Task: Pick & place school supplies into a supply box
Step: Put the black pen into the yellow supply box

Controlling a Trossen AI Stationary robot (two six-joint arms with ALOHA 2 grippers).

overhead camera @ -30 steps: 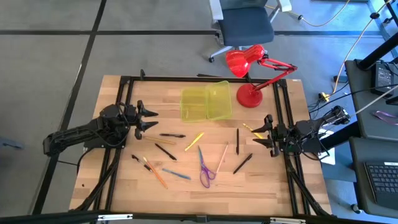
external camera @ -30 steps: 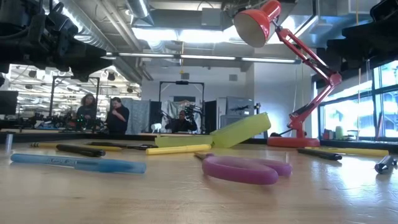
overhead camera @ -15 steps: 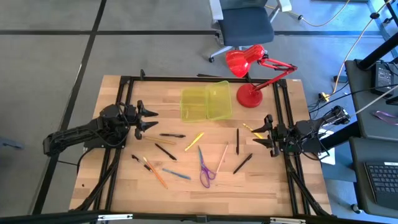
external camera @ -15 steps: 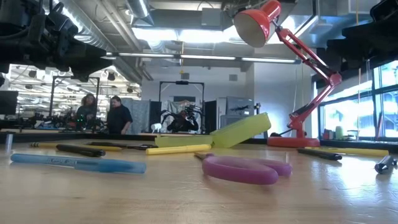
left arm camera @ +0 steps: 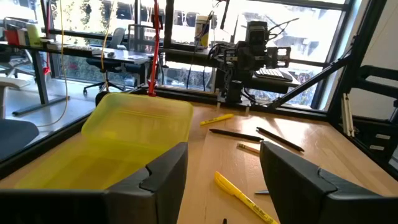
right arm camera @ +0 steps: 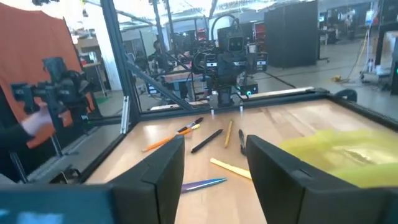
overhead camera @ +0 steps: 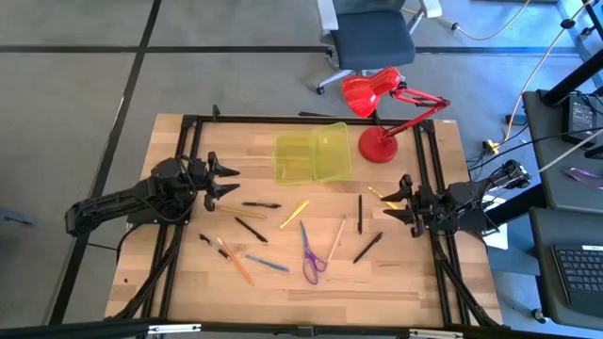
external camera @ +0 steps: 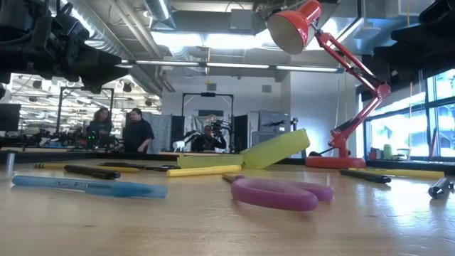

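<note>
The supply box (overhead camera: 313,155), translucent yellow-green, lies open at the table's far middle with one half flat and the other tilted up; it also shows in the left wrist view (left arm camera: 124,143). Pens and pencils lie scattered on the wood nearer the front: a yellow one (overhead camera: 295,213), black ones (overhead camera: 251,229) (overhead camera: 367,248), an orange one (overhead camera: 237,266) and a blue one (overhead camera: 268,265). Purple-handled scissors (overhead camera: 310,254) lie among them. My left gripper (overhead camera: 229,182) hovers open at the left edge, pointing level. My right gripper (overhead camera: 388,200) hovers open at the right edge. Neither has anything between its fingers.
A red desk lamp (overhead camera: 382,113) stands at the far right corner beside the box. A black frame (overhead camera: 188,141) rims the table. Bare wood lies along the near edge. People stand in the room behind the table (external camera: 135,131).
</note>
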